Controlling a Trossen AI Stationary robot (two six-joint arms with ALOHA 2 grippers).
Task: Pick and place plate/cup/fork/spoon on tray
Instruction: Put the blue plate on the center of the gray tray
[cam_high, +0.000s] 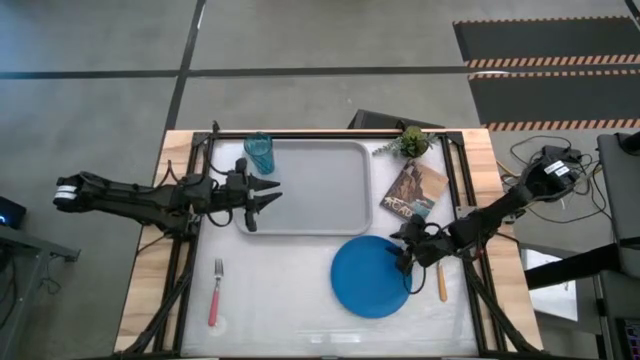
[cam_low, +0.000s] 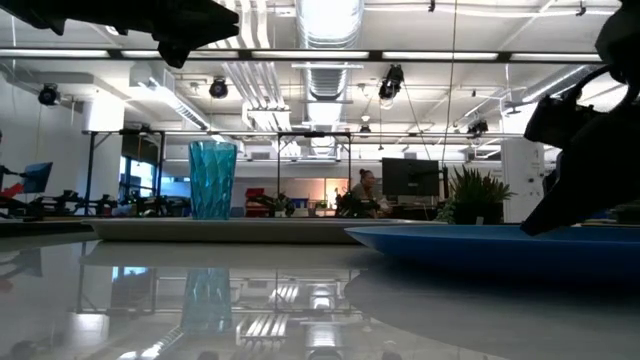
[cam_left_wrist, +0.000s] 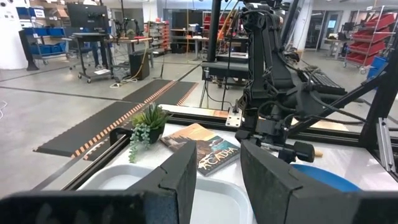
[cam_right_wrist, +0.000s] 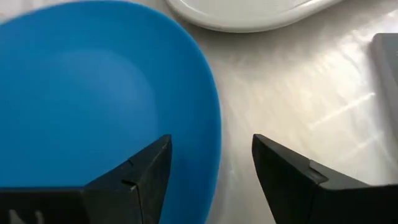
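Observation:
The blue plate (cam_high: 370, 277) lies flat on the table, near and right of the grey tray (cam_high: 320, 200). The teal cup (cam_high: 258, 153) stands upright in the tray's far left corner; it also shows in the low view (cam_low: 212, 180). The fork (cam_high: 215, 292) lies on the table at the near left. The spoon's orange handle (cam_high: 441, 282) lies right of the plate, partly under my right arm. My right gripper (cam_high: 404, 256) is open at the plate's right rim (cam_right_wrist: 211, 124), one finger over the plate, one over the table. My left gripper (cam_high: 270, 195) is open and empty above the tray's left part. My right gripper stands open astride the plate's right rim (cam_right_wrist: 214, 143), coming slanting down from the table's right. One finger (cam_right_wrist: 146, 177) is over the plate's face, and the other (cam_right_wrist: 292, 180) is over the bare table. I cannot tell whether either finger touches the plate.
A small potted plant (cam_high: 413, 140) and a picture card (cam_high: 413, 190) sit right of the tray at the far right. Black frame rails run along the table's left, right and far sides.

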